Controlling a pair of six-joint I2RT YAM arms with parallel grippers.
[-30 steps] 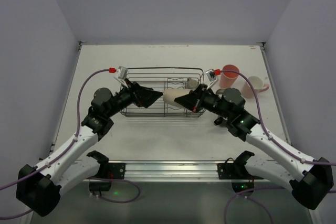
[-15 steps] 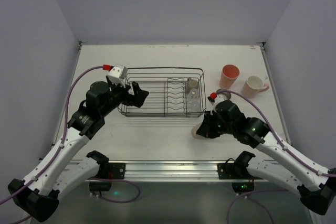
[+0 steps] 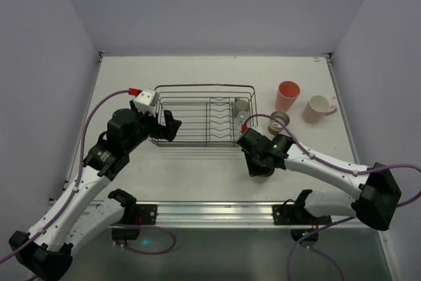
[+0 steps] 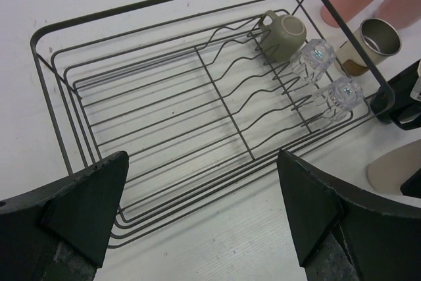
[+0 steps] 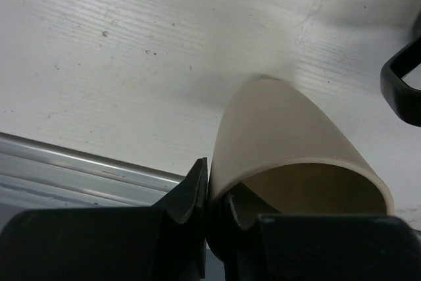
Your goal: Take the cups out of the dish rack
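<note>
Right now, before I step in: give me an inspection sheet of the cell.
Surface: white table, a few small marks, no spills seen.
Job's things: dish rack holds a grey-olive cup and two clear glasses; coral tumbler, pink mug and metal-lined cup stand on the table to its right; tan cup tilted, near the front edge.
Clutter: nothing seen.
Grippers: left gripper open at the rack's near left corner; right gripper shut on the tan cup's rim.
Cables: purple cables loop from both wrists.
Surroundings: plain grey walls; aluminium rail along the near edge.
</note>
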